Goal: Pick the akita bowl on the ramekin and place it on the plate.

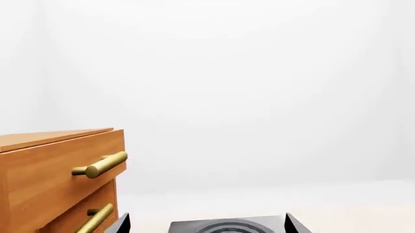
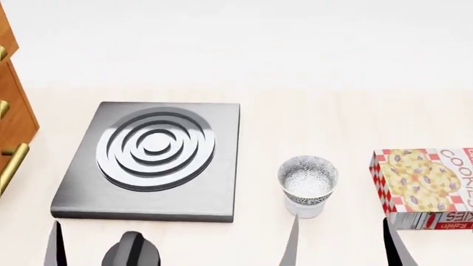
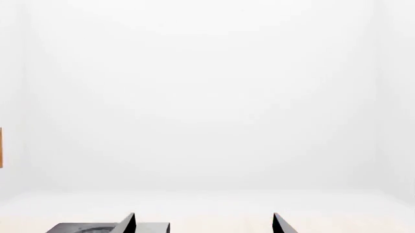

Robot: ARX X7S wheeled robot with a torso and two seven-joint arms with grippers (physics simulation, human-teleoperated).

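The akita bowl (image 2: 308, 176), patterned black-grey on white with a speckled inside, sits upright on the white ramekin (image 2: 304, 208), of which only the lower wall shows. The plate is out of view. My right gripper (image 2: 342, 248) is open at the frame's lower edge, just short of the bowl, which stands in line with its left finger (image 2: 289, 244). In the right wrist view the right gripper (image 3: 202, 224) holds nothing. My left gripper (image 1: 207, 225) is open and empty too, pointing over the stove plate; one of its fingers (image 2: 53, 244) shows in the head view.
A grey stove plate (image 2: 77, 194) with raised rings lies left of the bowl, with a dark knob (image 2: 130, 250) in front of it. A cookie box (image 2: 425, 185) lies at the right. A wooden drawer cabinet (image 1: 52, 174) with brass handles stands at the far left.
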